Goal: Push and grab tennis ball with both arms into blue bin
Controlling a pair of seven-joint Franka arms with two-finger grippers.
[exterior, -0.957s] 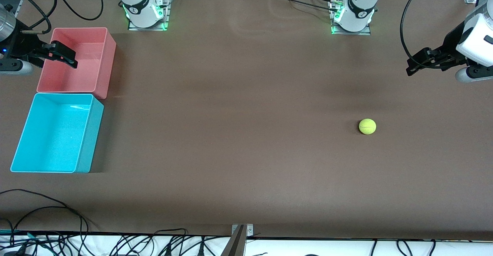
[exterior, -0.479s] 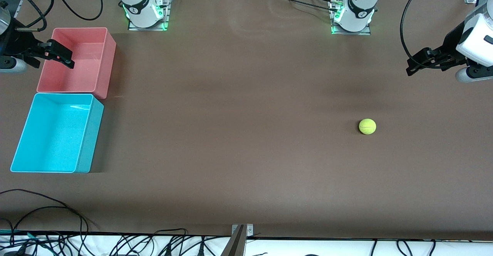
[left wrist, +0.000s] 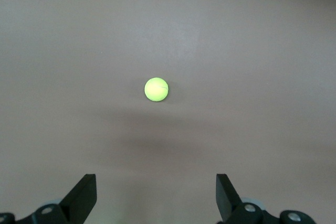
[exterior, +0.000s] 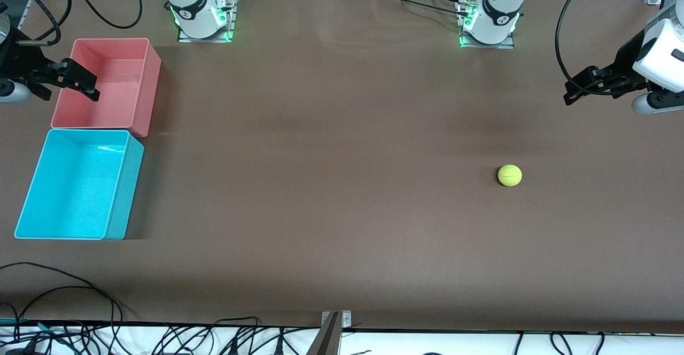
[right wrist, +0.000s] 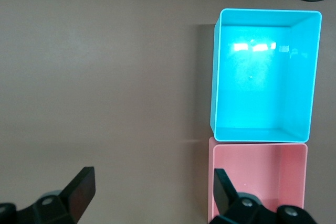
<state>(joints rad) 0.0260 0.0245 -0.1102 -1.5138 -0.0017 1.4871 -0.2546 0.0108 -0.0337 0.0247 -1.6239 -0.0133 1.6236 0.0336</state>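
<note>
The yellow-green tennis ball (exterior: 510,175) lies alone on the brown table toward the left arm's end; in the left wrist view the ball (left wrist: 156,89) shows well ahead of the fingers. My left gripper (exterior: 568,97) (left wrist: 156,198) hangs open and empty in the air over the table's end, well apart from the ball. The blue bin (exterior: 124,184) (right wrist: 214,77) stands empty at the right arm's end. My right gripper (exterior: 88,89) (right wrist: 152,192) is open and empty, up over the table beside the inner edge of the pink bin.
The pink-red bin (exterior: 153,77) (right wrist: 252,166) touches the blue bin, farther from the front camera, and is empty. Both arm bases (exterior: 202,18) (exterior: 489,21) stand along the table's back edge. Cables (exterior: 64,285) lie near the front edge.
My right gripper has drifted a little toward the right arm's end of the table. The left arm and the ball have not moved.
</note>
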